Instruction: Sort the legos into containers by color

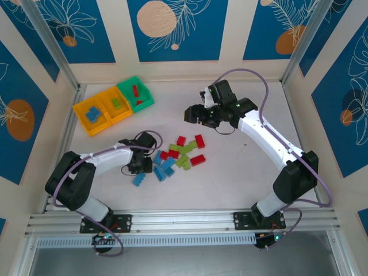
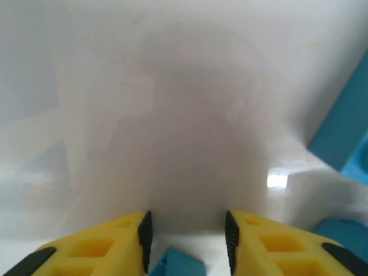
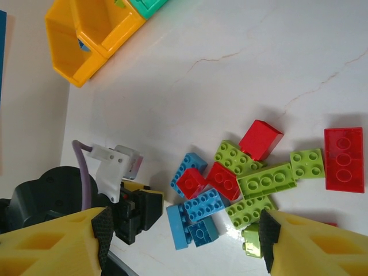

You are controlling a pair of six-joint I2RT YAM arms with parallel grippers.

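Counter (image 1: 241,172): pale, glossy, faintly veined like stone; cream walls with blue leaf panels around.
Left jaws: spread, low over the counter, yellow fingers (image 2: 109,244) either side of the corner of a blue brick (image 2: 178,265), not pinching it; more blue bricks (image 2: 345,132) just to the right.
Step in hand (judged): grasp of one blue brick at the near-left edge of the pile.
Doing it well: centre the brick between the pads, close on its flat side walls rather than on the studs, lift straight up so the neighbours stay put, then carry to the bin that holds blue.
Risk (judged): smooth plastic on a slick counter, so likely to skate away under an off-centre squeeze.
Right jaws: spread wide, empty, hovering high beyond the pile and looking down on it.
Legos (image 3: 247,184): loose pile mid-counter, red, blue and lime green, many touching; hard shiny blocks with round studs, mostly square or oblong; one long red plate (image 3: 344,159) a little apart.
Containers: three joined open bins at the far left, well apart from the pile; thin rigid plastic, sloped walls.
End orange-yellow bin (image 1: 82,111): blue inside.
Middle orange-yellow bin (image 1: 122,113): lime green inside.
Green bin (image 1: 127,86): red inside.
Progress (judged): early, most bricks unsorted.
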